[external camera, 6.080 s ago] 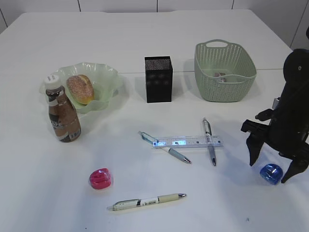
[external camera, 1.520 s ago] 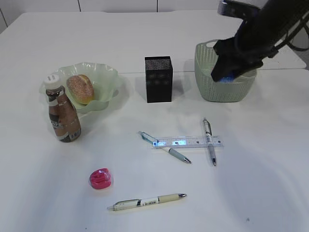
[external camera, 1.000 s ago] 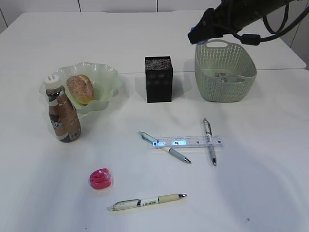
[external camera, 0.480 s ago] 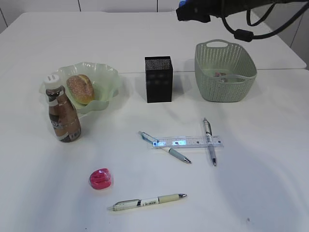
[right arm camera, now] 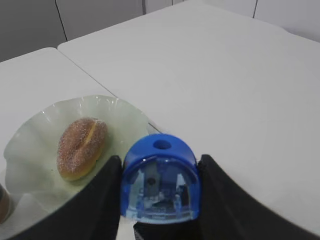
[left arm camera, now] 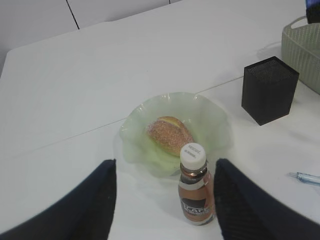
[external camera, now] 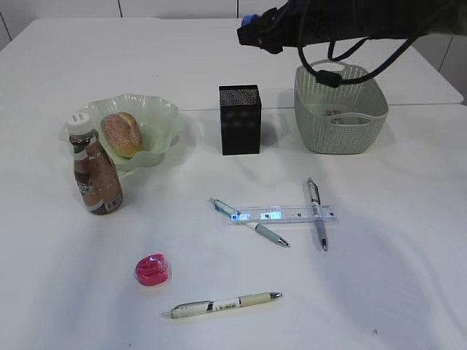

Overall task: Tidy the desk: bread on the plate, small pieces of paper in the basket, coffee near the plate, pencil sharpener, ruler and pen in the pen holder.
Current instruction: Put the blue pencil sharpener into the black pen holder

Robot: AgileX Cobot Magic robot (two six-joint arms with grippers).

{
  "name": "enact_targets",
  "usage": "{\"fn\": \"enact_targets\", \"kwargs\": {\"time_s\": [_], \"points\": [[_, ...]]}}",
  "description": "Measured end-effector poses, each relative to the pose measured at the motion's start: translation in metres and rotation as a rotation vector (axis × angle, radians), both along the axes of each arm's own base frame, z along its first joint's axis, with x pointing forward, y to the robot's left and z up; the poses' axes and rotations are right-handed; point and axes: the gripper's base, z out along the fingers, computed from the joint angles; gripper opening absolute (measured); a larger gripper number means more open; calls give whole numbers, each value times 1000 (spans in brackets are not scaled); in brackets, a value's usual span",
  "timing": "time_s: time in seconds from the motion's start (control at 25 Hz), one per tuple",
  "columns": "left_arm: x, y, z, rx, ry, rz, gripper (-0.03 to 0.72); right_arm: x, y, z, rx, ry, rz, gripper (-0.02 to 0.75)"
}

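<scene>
1. Up above the back of the bench (external camera: pixel 219 51), the right arm reaches in from the right edge, and its fingers (right arm camera: pixel 160 200) are clamped on either side of a blue pencil sharpener (right arm camera: pixel 161 179); in the exterior view the same blue piece (external camera: pixel 249 22) shows at the arm's tip, above and slightly right of the pen holder (external camera: pixel 239 119).
2. The left arm's fingers (left arm camera: pixel 160 200) stand well apart with nothing between them, held up well short of the coffee (left arm camera: pixel 196 184).
3. The coffee bottle (external camera: pixel 93 164) stands upright just in front of the plate (external camera: pixel 162 117), at its left side.
4. The bread (external camera: pixel 122 134) lies on the plate.
5. The basket (external camera: pixel 340 109) sits at the right rear, well apart from the pen holder, and small paper pieces (external camera: pixel 334 113) show inside it.
6. Near the middle of the bench the ruler (external camera: pixel 284 214) lies flat; a pen (external camera: pixel 250 223) passes under its left end and another pen (external camera: pixel 317 213) crosses its right end.
7. A third pen (external camera: pixel 221 304) lies alone near the front edge.
8. A pink pencil sharpener (external camera: pixel 152 270) sits on the bench to the left of that pen, apart from it.
</scene>
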Motion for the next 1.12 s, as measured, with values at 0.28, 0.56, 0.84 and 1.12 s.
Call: {"fn": "enact_targets", "kwargs": {"time_s": [0.28,0.56,0.84,1.12], "points": [[0,0,0,2,-1,0,422,13,10,-16,62,-56,-66,344],[7,-2,-6,8,27,-1,419,24,10,-40,92,-72,-106,344],[14,-3,-11,12,45,-2,418,28,10,-50,84,-65,-109,344],[15,-4,-10,8,28,-4,412,32,12,-69,73,-35,-111,344]]}}
